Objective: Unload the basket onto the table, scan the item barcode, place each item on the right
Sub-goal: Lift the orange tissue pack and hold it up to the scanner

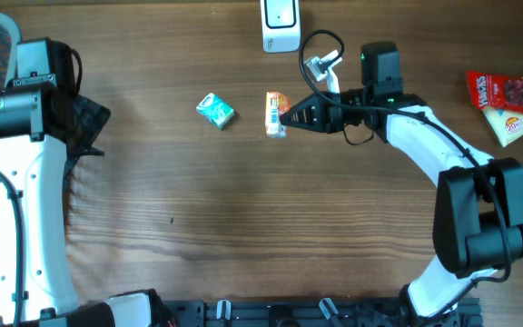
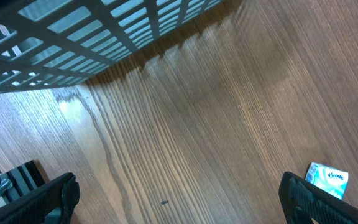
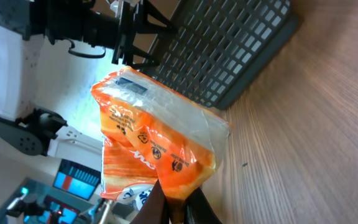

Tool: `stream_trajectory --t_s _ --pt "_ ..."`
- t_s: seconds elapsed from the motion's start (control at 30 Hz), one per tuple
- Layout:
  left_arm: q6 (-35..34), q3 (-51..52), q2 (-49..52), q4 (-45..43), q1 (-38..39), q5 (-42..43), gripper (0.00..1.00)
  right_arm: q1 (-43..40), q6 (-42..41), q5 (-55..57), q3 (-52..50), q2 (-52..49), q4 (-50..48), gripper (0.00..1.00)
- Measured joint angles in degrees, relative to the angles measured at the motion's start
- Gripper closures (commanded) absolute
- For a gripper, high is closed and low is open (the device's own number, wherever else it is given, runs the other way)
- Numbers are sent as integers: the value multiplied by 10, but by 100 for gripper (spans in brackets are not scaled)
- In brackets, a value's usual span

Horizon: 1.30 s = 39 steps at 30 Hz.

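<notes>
My right gripper (image 1: 288, 115) is shut on the edge of an orange and white snack packet (image 1: 277, 113) and holds it off the table, in the upper middle. From the right wrist, the packet (image 3: 154, 143) stands up out of the pinched fingers (image 3: 194, 205), with a clear panel and printed marks on its side. A white barcode scanner (image 1: 281, 24) stands at the back edge, just beyond the packet. My left gripper (image 1: 101, 133) is far off at the left, open and with nothing in it; its two fingers (image 2: 53, 198) sit wide apart over bare wood.
A teal tissue pack (image 1: 215, 110) lies left of the held packet, and it also shows beside my left gripper's right finger as a tissue pack (image 2: 328, 177). Red and yellow snack bags (image 1: 507, 96) lie at the far right. A grey mesh basket (image 2: 73, 31) stands at the left edge.
</notes>
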<state>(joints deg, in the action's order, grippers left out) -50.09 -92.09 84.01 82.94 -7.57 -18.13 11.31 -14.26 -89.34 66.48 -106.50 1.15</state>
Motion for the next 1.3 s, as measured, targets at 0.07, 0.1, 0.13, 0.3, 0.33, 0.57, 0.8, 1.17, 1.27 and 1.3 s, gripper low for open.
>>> stream_trajectory --t_s 0.07,0.1,0.13,0.3,0.33,0.57,0.8,1.17,1.27,1.3 --pt "0 0 0 0 0 0 0 0 -40 0 0 0 -59 96" --pt "0 0 0 -1 0 0 0 0 -65 0 0 0 -90 96" --pt "0 0 0 0 0 0 0 0 -89 0 -1 0 -117 96" --pt "0 0 0 -1 0 0 0 0 -165 0 -1 0 -176 96" --pt "0 0 0 0 0 0 0 -1 -173 0 -1 0 -176 96" --pt "0 0 0 0 0 0 0 -2 -202 0 -1 0 -177 95" --pt "0 0 0 0 0 0 0 -2 -267 182 -1 0 -141 95" --pt "0 0 0 0 0 0 0 52 4 939 225 0 251 95" --pt "0 0 0 0 0 0 0 71 83 1044 239 1 157 95" --pt "0 0 0 0 0 0 0 76 111 1075 239 0 127 95"
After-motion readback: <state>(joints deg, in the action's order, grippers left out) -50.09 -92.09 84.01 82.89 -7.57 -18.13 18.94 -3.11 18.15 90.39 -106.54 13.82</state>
